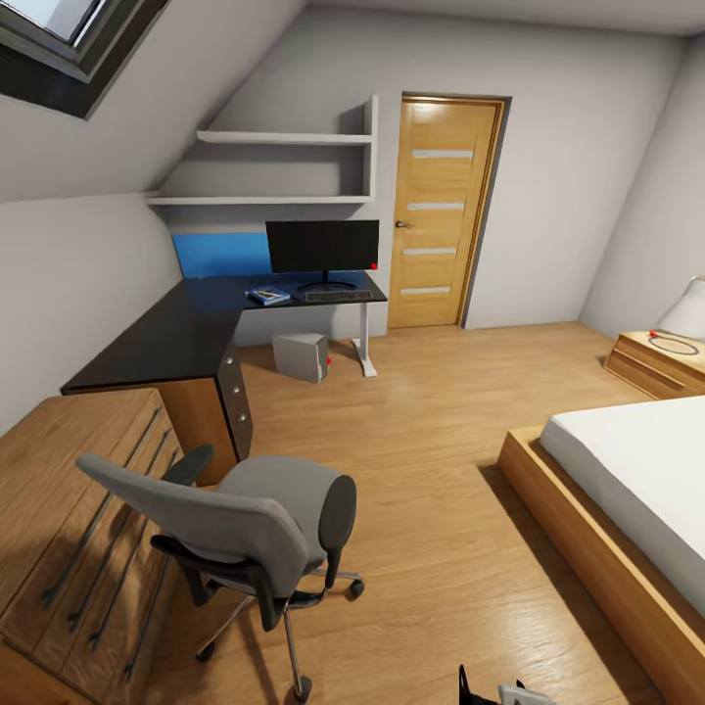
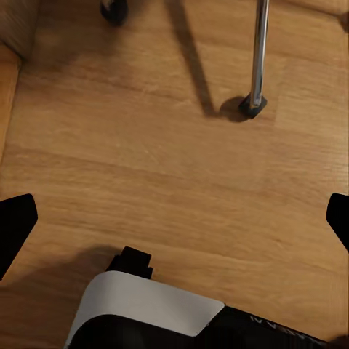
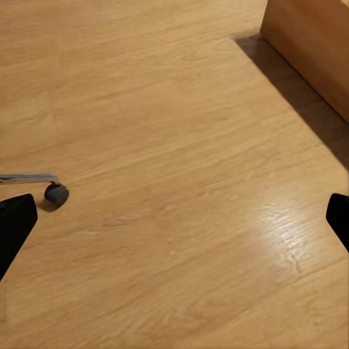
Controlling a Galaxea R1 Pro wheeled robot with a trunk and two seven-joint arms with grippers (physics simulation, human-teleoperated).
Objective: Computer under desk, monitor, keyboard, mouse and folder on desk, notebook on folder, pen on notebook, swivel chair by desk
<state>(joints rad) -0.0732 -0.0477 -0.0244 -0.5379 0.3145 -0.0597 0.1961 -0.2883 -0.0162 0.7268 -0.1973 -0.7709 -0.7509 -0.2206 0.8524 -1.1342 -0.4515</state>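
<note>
- Judging from how things lie, the step in hand is bringing the swivel chair (image 1: 264, 529) up to the desk (image 1: 166, 338); the folder (image 1: 266, 295) appears to lie already on the desk beside the keyboard (image 1: 338, 295), under the monitor (image 1: 322, 246), and the computer (image 1: 300, 355) stands on the floor beneath.
- Whether notebook, pen and mouse are in place is too small to tell from here.
- The left tool (image 2: 174, 218) hangs spread wide over the wood floor (image 2: 145, 145), holding nothing, with a chrome chair leg (image 2: 258, 54) and its castor (image 2: 252, 107) ahead of its fingers.
- The right tool (image 3: 174, 218) is likewise wide apart and empty, a castor (image 3: 56, 193) near one fingertip and the bed frame (image 3: 309, 43) farther off.
- To do it well, raise one tool to the backrest, which faces the robot, and push slowly toward the desk.
- Keep the castors rolling straight, clear of the dresser (image 1: 69, 509) alongside.
</note>
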